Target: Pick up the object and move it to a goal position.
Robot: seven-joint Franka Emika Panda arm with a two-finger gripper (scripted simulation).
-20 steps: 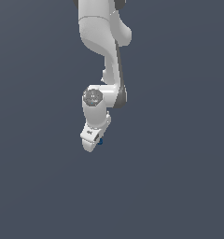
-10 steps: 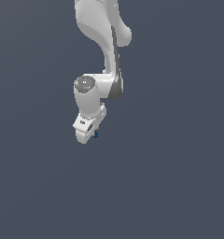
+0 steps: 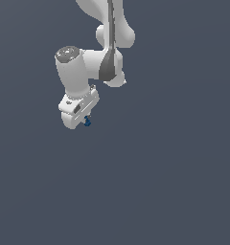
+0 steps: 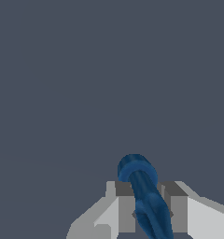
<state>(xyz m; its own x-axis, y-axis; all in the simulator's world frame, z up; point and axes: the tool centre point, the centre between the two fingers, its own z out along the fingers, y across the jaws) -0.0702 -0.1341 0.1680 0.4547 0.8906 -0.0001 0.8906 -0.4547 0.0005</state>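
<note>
1. In the exterior view we see the white gripper [image 3: 83,119] hanging from the arm [image 3: 90,67] towards that view's left, with the small dark-blue object [image 3: 87,121] peeking out at its lower tip; only a sliver of it shows, so we cannot judge from here how deep it sits between the fingers
2. The risk we read from this view is a slip: the object is tiny against the gripper, and a quick swing or a sharp wrist turn could shake it loose, after which it would drop onto the plain grey surface [image 3: 174,182] below
3. Room is generous here: nothing else stands anywhere around the arm, no edge or wall shows in the frame, and we see no marker for the goal, so we cannot say which way the carry must go
4. In the wrist view the fingers [image 4: 124,205] are drawn narrow and hold the object [image 4: 144,196] between them, one pad on each side; its rounded end juts well beyond the fingertips and it sits tilted rather than square to the pads
5. That tilt is our worry: a skewed hold could let it pivot or creep outward under motion
6. Ahead of the fingers this view shows only bare grey surface, with no obstacle to avoid
</note>
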